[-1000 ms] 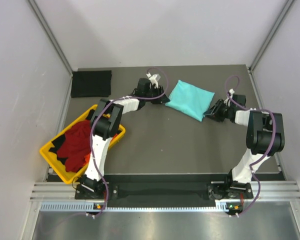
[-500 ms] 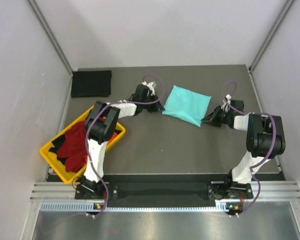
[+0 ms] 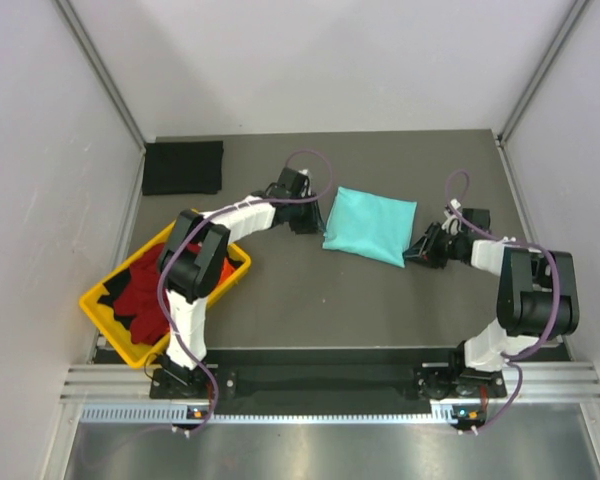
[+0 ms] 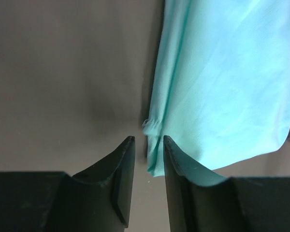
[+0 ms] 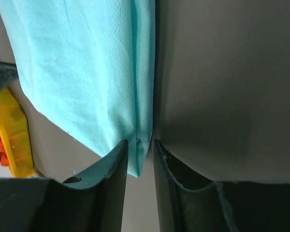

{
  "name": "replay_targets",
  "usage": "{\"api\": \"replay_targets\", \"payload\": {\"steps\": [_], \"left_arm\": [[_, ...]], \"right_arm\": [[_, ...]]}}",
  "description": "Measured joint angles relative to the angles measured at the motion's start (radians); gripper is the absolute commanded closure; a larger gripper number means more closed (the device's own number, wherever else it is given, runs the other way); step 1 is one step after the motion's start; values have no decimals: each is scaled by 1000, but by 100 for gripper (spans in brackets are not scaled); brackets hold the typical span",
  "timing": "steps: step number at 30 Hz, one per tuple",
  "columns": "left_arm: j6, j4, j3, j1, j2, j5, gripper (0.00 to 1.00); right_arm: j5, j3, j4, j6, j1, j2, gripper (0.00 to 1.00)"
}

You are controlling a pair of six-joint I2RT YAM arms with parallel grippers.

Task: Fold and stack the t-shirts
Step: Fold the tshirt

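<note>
A folded mint-teal t-shirt (image 3: 370,225) lies flat on the dark table. My left gripper (image 3: 315,222) sits low at its left edge. In the left wrist view this gripper (image 4: 147,147) is open, a shirt corner (image 4: 153,162) lying loose in the narrow gap. My right gripper (image 3: 415,252) is at the shirt's near right corner. It (image 5: 140,145) is open too, with the shirt's corner (image 5: 139,159) slack between the fingers. A folded black t-shirt (image 3: 183,167) lies at the far left. Red cloth (image 3: 145,290) fills the tray.
A yellow plastic tray (image 3: 100,310) stands at the near left, holding red and black cloth; its rim (image 5: 14,130) shows in the right wrist view. Grey walls close the table on three sides.
Both grippers came toward the near side with the teal shirt, which turned a little and now lies flat. The jaws stand apart around its corners.
</note>
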Motion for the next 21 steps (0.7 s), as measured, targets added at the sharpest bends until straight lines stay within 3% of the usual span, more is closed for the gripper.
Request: {"api": "replay_targets", "payload": {"steps": [5, 12, 16, 21], "left_arm": [[77, -94, 172, 5, 1, -28, 67], [142, -28, 288, 6, 23, 84, 73], [164, 10, 357, 6, 127, 169, 73], [188, 19, 485, 6, 293, 206, 72]], "right_arm": [[18, 22, -92, -16, 0, -56, 64], [42, 84, -156, -26, 0, -96, 68], [53, 101, -183, -28, 2, -96, 62], [62, 112, -196, -34, 14, -88, 63]]}}
